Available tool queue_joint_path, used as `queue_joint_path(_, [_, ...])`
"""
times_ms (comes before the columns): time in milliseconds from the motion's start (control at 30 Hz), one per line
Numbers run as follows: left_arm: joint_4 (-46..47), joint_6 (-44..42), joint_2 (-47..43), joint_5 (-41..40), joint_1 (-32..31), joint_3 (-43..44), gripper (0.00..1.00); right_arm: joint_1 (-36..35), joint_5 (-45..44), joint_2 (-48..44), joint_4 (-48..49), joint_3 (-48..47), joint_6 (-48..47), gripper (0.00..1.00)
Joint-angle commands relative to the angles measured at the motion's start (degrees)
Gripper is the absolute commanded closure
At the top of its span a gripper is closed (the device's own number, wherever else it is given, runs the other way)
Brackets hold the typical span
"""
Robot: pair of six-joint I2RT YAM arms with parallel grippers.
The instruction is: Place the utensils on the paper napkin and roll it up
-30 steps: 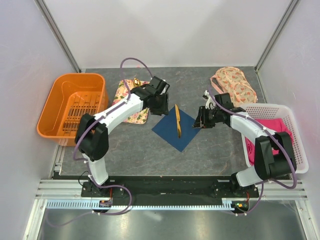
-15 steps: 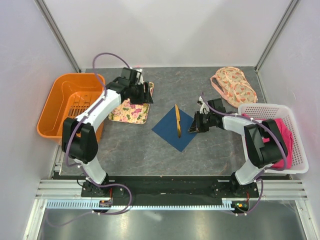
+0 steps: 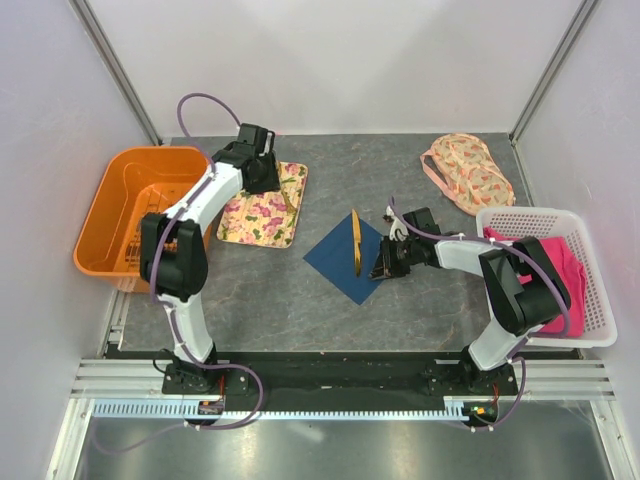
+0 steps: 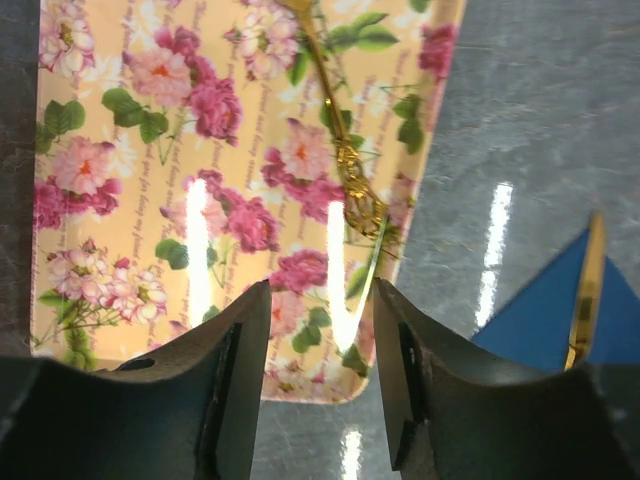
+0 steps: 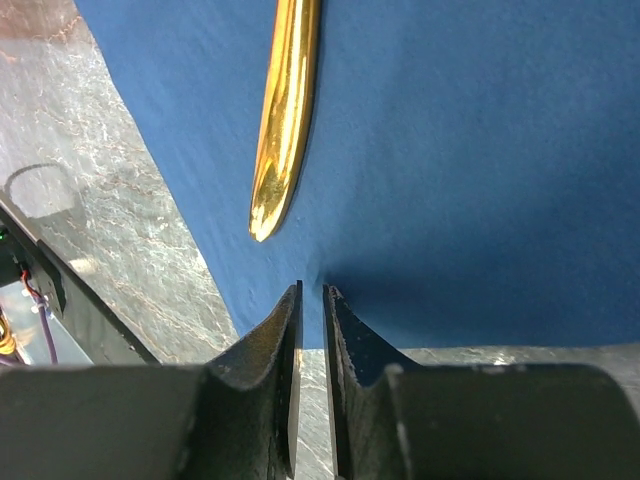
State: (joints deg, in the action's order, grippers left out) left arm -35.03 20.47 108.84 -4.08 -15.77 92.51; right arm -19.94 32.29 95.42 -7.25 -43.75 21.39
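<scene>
The dark blue paper napkin (image 3: pixel 335 262) (image 5: pixel 450 150) lies as a diamond mid-table, and its edge also shows in the left wrist view (image 4: pixel 540 310). One gold utensil (image 3: pixel 355 243) (image 5: pixel 285 110) (image 4: pixel 585 290) rests on it. A second gold utensil (image 4: pixel 345 170) (image 3: pixel 284 196), with an ornate handle, lies on the floral tray (image 3: pixel 250 215) (image 4: pixel 130 200). My left gripper (image 3: pixel 268 175) (image 4: pixel 320 300) hangs open over the tray, short of that utensil. My right gripper (image 3: pixel 383 268) (image 5: pixel 310 292) sits low at the napkin's right edge. Its jaws are a thin slit apart, with nothing seen between them.
An orange bin (image 3: pixel 145 205) stands at the left beside the tray. A white basket (image 3: pixel 575 320) holding pink cloth (image 3: pixel 555 255) stands at the right. A floral fabric item (image 3: pixel 468 172) lies at the back right.
My left arm has swung away from the napkin, back left over the floral tray. My right gripper has come down and left onto the napkin's edge, and its jaws have narrowed.
</scene>
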Motion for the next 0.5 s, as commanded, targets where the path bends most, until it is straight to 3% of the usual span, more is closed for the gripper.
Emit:
queue_joint_path(0, [-0.4,-0.3,4.4,-6.6,-0.1,5.4,0.50,-1.1,0.5,-1.3,1.6,1.1,0.8,0.79])
queue_joint_path(200, [-0.2,0.5,11.9,-6.9,-0.1,11.7,0.53,-2.0,1.2,-2.5,0.7,-0.6,0.4,0.77])
queue_joint_path(300, [0.0,1.0,15.2,-7.0,-0.1,14.9,0.54,-2.0,1.7,-4.5,-0.4,-2.0,-0.1,0.71])
queue_joint_path(467, [0.2,2.6,19.6,-7.5,-0.1,20.2,0.55,-2.0,1.6,-8.2,-2.4,-4.2,-0.9,0.53])
